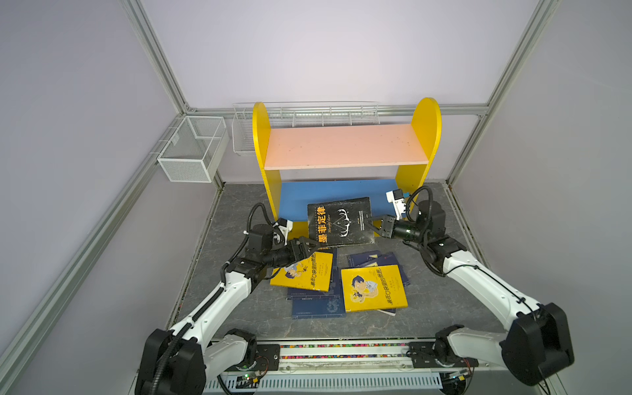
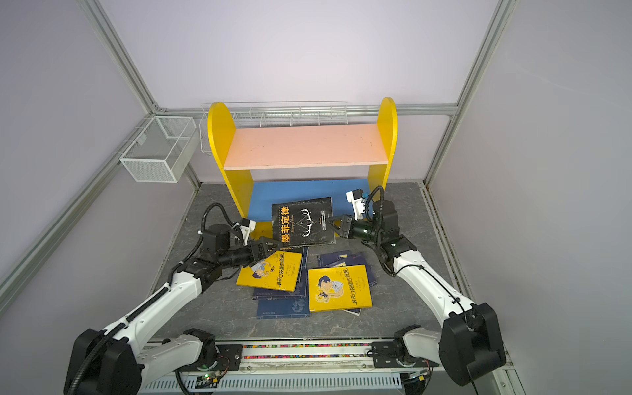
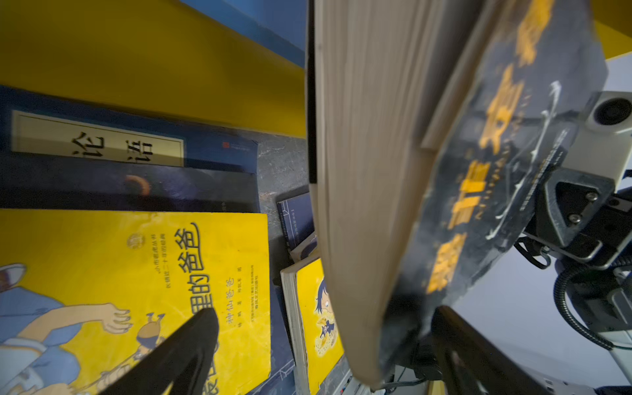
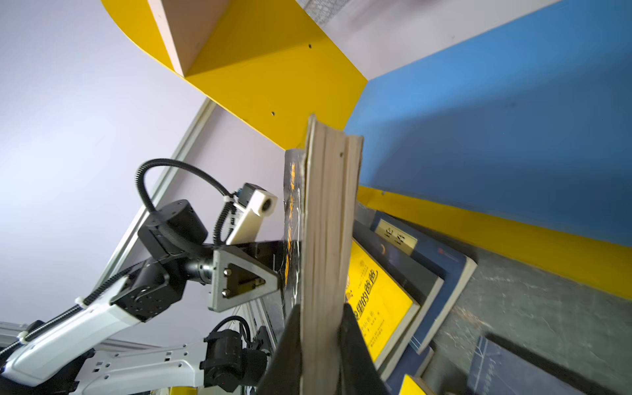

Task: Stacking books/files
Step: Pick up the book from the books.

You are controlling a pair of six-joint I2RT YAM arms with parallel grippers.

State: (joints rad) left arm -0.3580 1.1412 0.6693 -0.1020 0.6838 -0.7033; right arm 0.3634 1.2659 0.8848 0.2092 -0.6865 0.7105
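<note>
The right gripper (image 1: 368,221) clamps the right edge of the black paperback with orange title (image 1: 342,222), holding it up before the yellow-sided shelf's blue lower board (image 1: 297,200). The left gripper (image 1: 313,249) gapes wide at the book's near-left corner, holding nothing, above a yellow cartoon-boy paperback (image 1: 302,273). Navy paperbacks (image 1: 318,307) and another yellow paperback (image 1: 374,289) crowd the middle of the grey worktop (image 1: 239,307), which lies bare along its left, right and near edges.

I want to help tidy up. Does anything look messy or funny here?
Yes. The yellow books and navy books lie crooked and overlapping on the table, not in a neat stack. The black book hangs tilted in the air, pinched at one edge by the right gripper.
</note>
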